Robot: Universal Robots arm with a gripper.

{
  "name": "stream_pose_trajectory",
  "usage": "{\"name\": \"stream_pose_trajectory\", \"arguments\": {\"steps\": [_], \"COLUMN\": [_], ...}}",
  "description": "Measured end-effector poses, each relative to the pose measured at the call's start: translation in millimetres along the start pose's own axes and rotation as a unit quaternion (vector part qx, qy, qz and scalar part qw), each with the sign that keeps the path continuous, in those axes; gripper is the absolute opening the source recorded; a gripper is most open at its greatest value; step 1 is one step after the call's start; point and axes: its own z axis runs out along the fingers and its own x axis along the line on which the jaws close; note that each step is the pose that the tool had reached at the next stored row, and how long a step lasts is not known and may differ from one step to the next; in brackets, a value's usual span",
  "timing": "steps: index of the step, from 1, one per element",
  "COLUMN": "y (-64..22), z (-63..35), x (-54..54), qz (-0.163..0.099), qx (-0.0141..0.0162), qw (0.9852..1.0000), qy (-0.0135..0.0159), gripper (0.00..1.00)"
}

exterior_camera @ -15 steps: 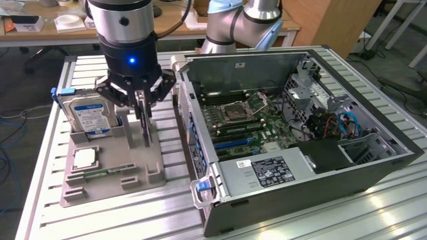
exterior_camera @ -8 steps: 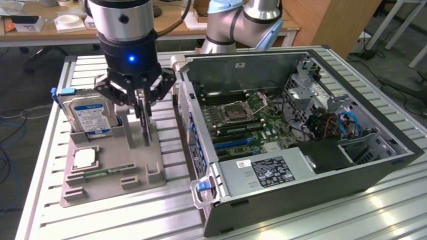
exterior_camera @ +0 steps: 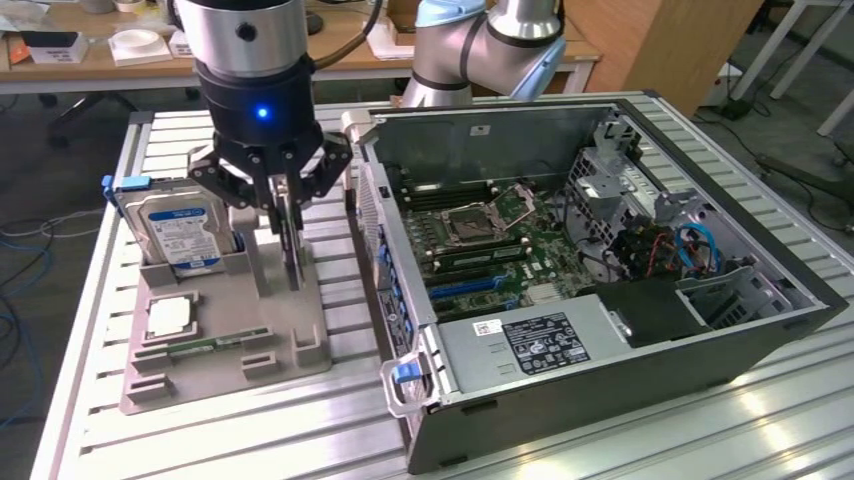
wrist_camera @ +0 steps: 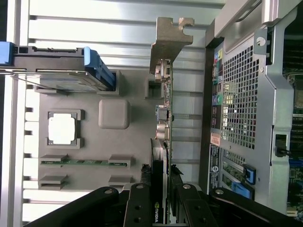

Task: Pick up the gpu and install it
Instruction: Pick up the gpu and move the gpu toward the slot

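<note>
The gripper (exterior_camera: pixel 284 215) (wrist_camera: pixel 160 178) has its fingers drawn narrow onto the black cooler of the graphics card (exterior_camera: pixel 291 255) (wrist_camera: pixel 166 124), one finger on each face, so the grasp looks made. The card hangs on edge from the gripper above the grey holder tray (exterior_camera: pixel 267 345) (wrist_camera: pixel 137 151), beside the hard drive (exterior_camera: pixel 180 225), apparently already lifted. Judged early stage: carrying to the open computer case (exterior_camera: pixel 747 335) and seating on the motherboard (exterior_camera: pixel 487 250) remain undone.
</note>
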Motion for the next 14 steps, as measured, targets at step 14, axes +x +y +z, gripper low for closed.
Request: {"name": "stream_pose_trajectory", "arguments": {"steps": [14], "y": [0.2], "z": [-3.4], "x": [0.0], "qz": [0.000], "qx": [0.0001], "qw": [1.0000], "qy": [0.0001], "gripper": [0.26]}}
